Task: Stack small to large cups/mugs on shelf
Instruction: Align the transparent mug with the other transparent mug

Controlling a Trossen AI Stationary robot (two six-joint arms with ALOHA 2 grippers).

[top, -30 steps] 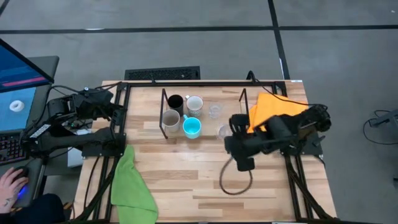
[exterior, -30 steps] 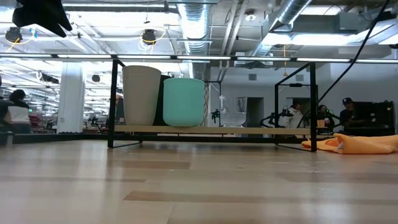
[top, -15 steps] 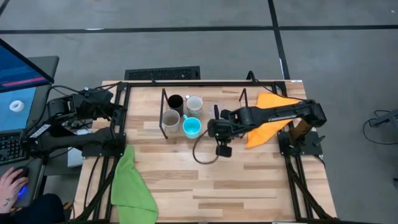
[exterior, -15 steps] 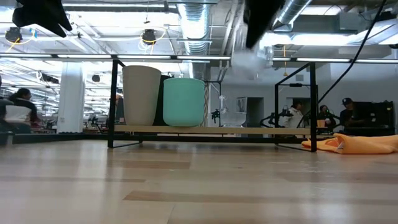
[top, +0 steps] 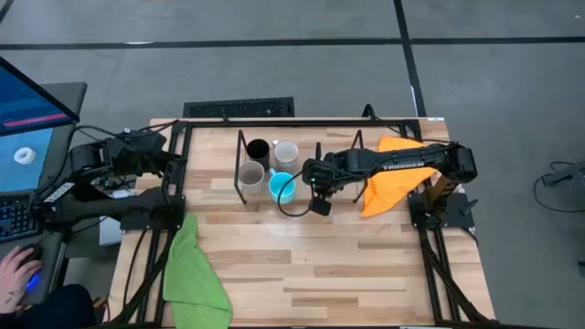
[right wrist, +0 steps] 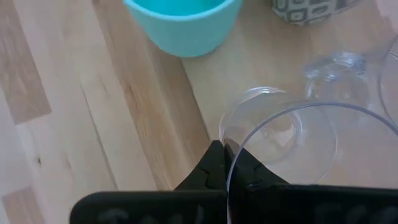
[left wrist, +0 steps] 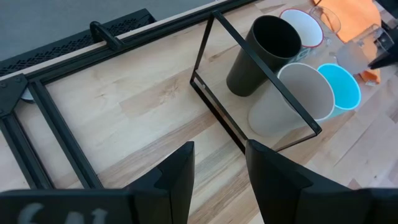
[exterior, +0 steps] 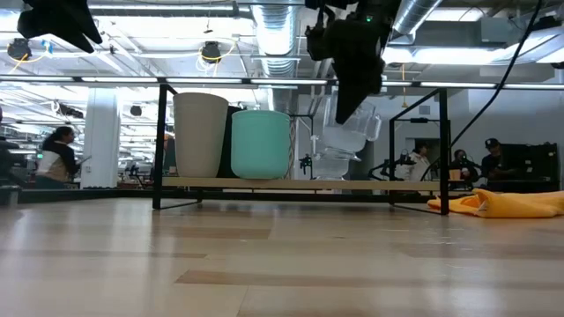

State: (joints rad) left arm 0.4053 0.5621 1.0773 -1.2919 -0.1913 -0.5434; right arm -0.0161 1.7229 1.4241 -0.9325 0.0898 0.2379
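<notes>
Across the pale wooden bench point(top: 302, 265), the thin black-rod shelf point(top: 241, 174) holds smooth round mugs beside the right gripper point(top: 315, 179), nearest the light blue mug point(top: 281, 187). Outstretched, its arm reads "TROSSEN"; the gripper pinches a clear glass cup point(exterior: 346, 139) by the rim, above the shelf board.

On the shelf point(top: 239, 155), a low black-rod rack around a light wooden board, four mugs stand upright in a cluster: black point(top: 258, 149), white point(top: 286, 152), grey-beige point(top: 251, 173) and light blue point(top: 281, 186). Beside them, a clear glass cup point(exterior: 345, 141) is held tilted just above the board, and a second glass cup point(right wrist: 334, 73) stands nearby.
</notes>
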